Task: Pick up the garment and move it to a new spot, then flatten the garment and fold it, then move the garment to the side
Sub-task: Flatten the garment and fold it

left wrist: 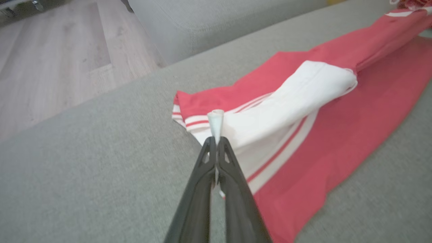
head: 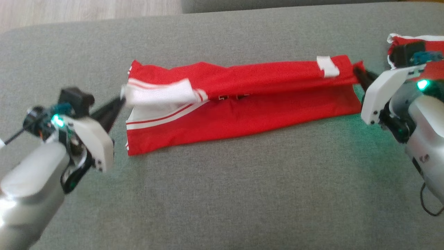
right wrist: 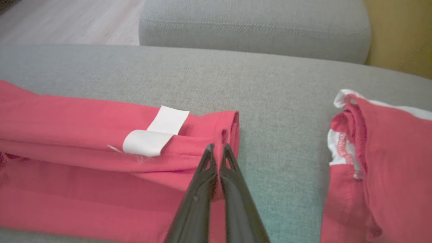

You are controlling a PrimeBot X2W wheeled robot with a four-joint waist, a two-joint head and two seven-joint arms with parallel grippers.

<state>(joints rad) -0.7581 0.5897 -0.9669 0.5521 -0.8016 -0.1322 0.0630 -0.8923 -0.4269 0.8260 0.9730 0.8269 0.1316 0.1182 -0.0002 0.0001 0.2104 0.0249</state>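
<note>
Holding: garment point(head: 242, 104), red with white trim, lying lengthwise across the middle of the sofa point(head: 222, 194), its far edge lifted into a long fold above the lower layer.
Left gripper point(head: 119, 100): fingers together, clamped on the white sleeve edge at the garment's left end.
Right gripper point(head: 357, 71): fingers together, clamped on the red corner at the right end, just beside the white label point(head: 327, 66).
Step, as judged: carrying the fold across. Flattening is done; the move aside is not yet done.
Risks, as judged:
- Both grips are thin pinches of cloth, so a lengthwise tug could slip one out and drop the fold askew.
- Uneven travel of the two arms would skew the crease.
- The lower layer may drag and bunch on the woven upholstery.
- A second garment point(right wrist: 388, 162) lies near the right gripper and could be snagged.
</note>
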